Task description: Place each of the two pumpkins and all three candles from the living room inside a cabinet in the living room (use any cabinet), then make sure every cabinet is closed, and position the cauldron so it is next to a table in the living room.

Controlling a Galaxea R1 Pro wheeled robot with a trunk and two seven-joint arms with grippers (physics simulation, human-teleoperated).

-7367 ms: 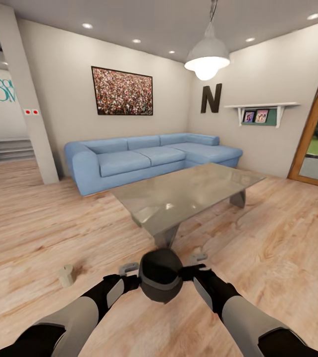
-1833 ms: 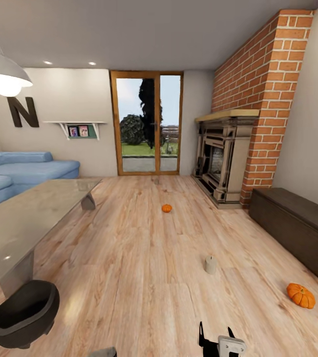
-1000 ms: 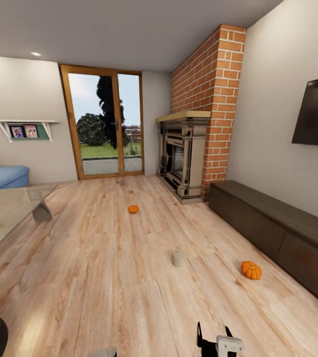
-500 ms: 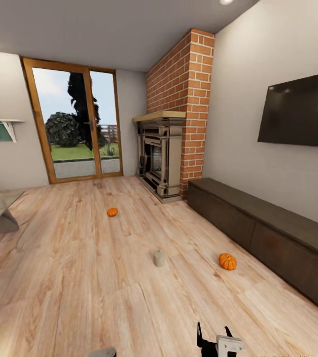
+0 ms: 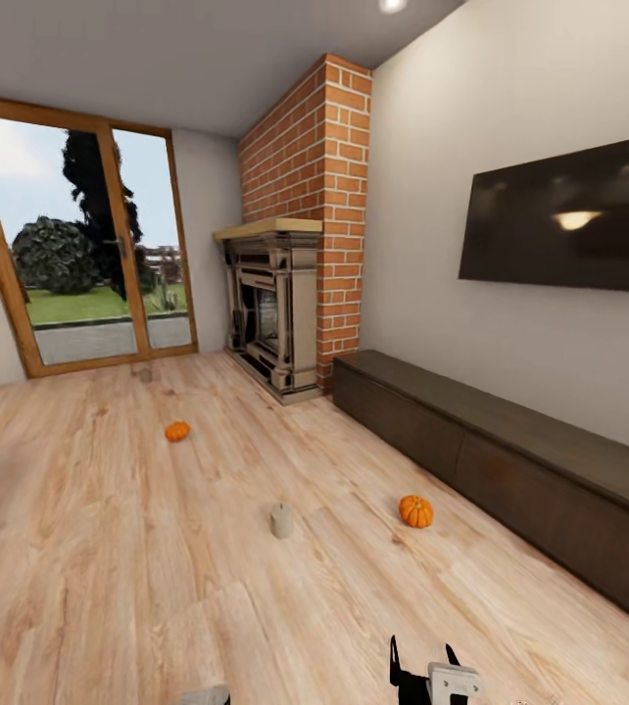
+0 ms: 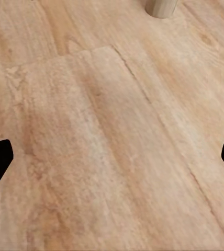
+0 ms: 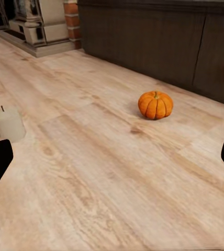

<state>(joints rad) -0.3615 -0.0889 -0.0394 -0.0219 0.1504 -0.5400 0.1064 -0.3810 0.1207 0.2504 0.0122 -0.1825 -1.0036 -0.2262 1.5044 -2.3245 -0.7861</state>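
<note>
At inspection, the right gripper (image 5: pixel 422 654) showed at 6 o'clock at the bottom edge of the head view, its jaws spread with nothing between them. In the left wrist view the left gripper (image 6: pixel 112 157) likewise stood with jaws wide apart over bare wooden floor (image 5: pixel 109 548).

One candle (image 5: pixel 281 520) stood upright on the floor at roughly 12 o'clock, a little ahead of the robot. The nearer pumpkin (image 5: pixel 415 510) lay at about 1 o'clock, beside the candle but apart from it, and near the front of the cabinet (image 5: pixel 510 470) without touching it. The right wrist view confirmed both items on the boards. The farther pumpkin (image 5: pixel 177 430) sat at about 11 o'clock, well apart from the others.

The cabinet ran along the wall from 1 to 3 o'clock, all visible fronts closed. The fireplace (image 5: pixel 270 318) and brick chimney stood beyond at 12 o'clock.

Assessment: no pumpkin or candle had yet been stowed, and all three candles were still on the floor. The cauldron's placement could not be verified. Most of the task appeared outstanding.
</note>
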